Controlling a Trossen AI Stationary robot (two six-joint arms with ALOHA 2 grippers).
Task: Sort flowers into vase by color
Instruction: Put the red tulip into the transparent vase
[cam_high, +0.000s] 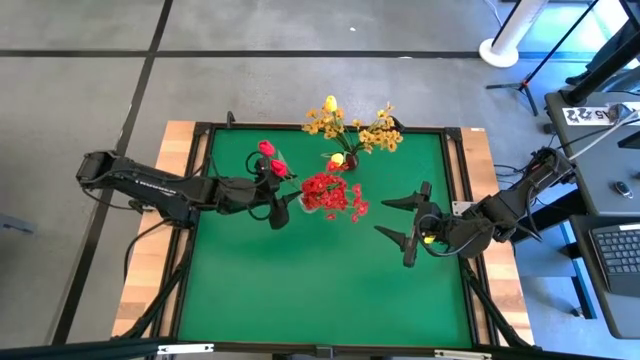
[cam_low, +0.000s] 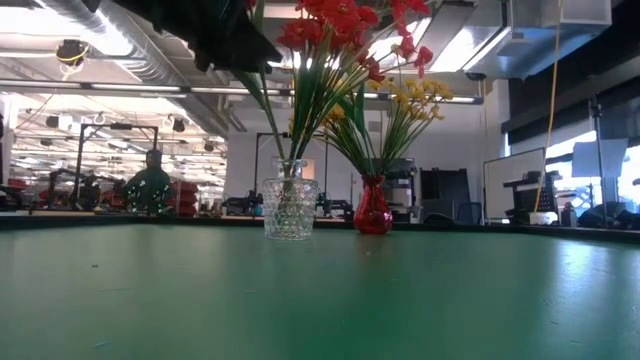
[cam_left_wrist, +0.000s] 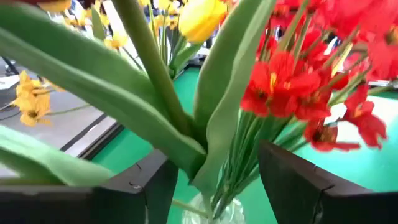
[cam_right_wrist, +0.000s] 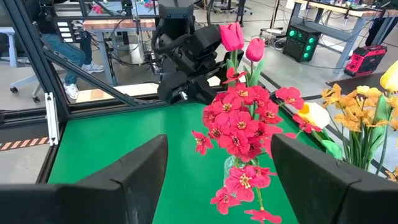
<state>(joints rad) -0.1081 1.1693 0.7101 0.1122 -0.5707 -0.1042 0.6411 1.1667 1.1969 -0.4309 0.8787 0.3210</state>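
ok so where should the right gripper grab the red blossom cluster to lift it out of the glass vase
Grip the bunched green stems just above the glass vase rim, below the red blossom cluster. Come in level from the right gripper's side: stems stand upright, the left gripper crowds the other.

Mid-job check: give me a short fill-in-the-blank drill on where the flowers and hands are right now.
1. The red small-blossom cluster stands in the ___ cut-glass vase.
2. The yellow-orange sprays stand in the small ___ vase.
3. The left hand is open around tulips coloured ___.
4. The right hand is ___.

Missing: clear; red; red; open
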